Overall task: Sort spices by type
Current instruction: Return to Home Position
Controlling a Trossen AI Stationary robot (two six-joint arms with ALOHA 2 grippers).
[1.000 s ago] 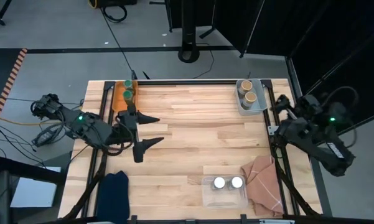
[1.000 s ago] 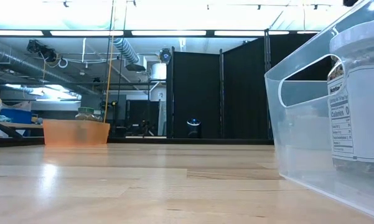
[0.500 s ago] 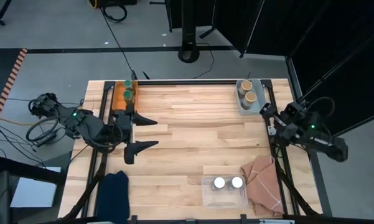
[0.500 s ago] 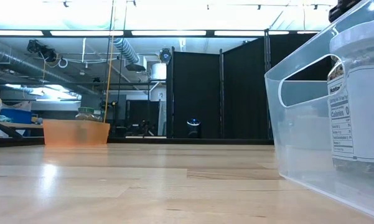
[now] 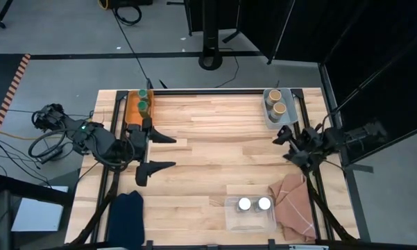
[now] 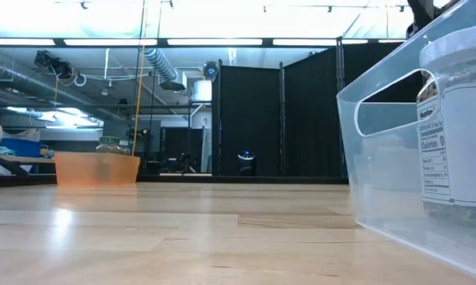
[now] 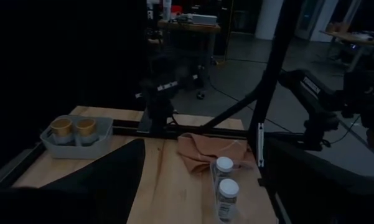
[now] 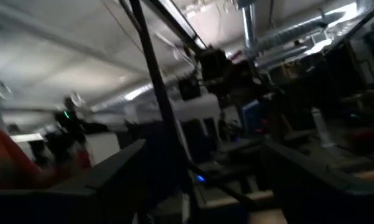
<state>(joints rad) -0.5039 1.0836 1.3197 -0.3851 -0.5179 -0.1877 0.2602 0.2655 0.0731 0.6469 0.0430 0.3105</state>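
A: Where are the spices sitting rn?

B: All six are binned by type. The green-lid jars are standing in the orange bin at the far L corner of the table. The tan-lid jars are sitting in the gray bin at the far R corner. The white-lid jars are standing side by side in the clear bin at the near edge, w/ a tan cloth lying against its R side.

A: And your grippers?

B: Both are holding nothing. The L gripper is hovering just beside the orange bin, fingers spread wide and pointing toward table ctr. The R gripper is hanging at the R edge, between gray bin and cloth. Its wrist cam is looking up into the room past two fingers standing apart.

A: What's mattering for homing?

B: Judging from this, sorting is done and only parking is left. The L side is the one to watch. The orange bin is lying on the far side of that gripper, its long axis running along the table's L edge. So you're wanting to pull back toward the L base, not toward the far edge, or a finger could be passing high over the bin wall. On the R, the gray bin is lying on the far side too, w/ more gap. The clear bin is well apart from both, nearer the R arm.
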